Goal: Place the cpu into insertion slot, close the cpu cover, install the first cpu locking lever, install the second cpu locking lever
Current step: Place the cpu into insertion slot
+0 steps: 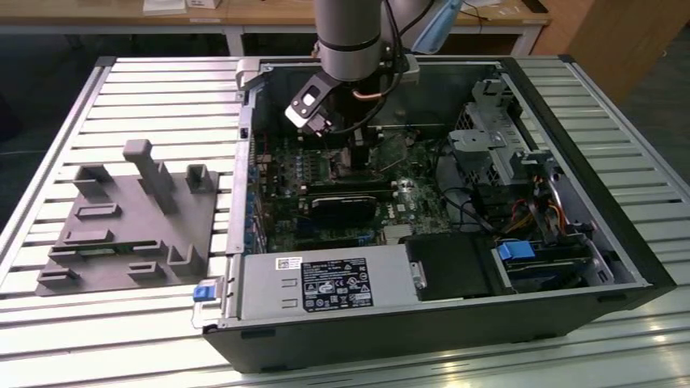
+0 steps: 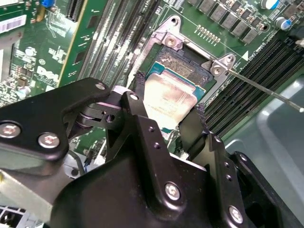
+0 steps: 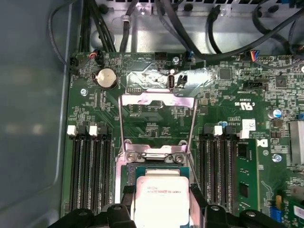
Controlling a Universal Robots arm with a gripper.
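One gripper [image 2: 168, 99] clasped the single cpu [image 2: 166, 92] at the one insertion slot [image 2: 185, 59], upper centre of the exterior view. One open computer case [image 1: 431, 331] lay on a slatted metal table [image 1: 161, 89].

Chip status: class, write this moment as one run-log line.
tool shut on chip | chip over socket | cover open | chip seated: cannot tell

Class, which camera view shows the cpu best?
The first wrist view: the cpu faces the camera squarely, metal top plain. The second wrist view shows it slanted, partly covered. In the exterior view the arm hides it.
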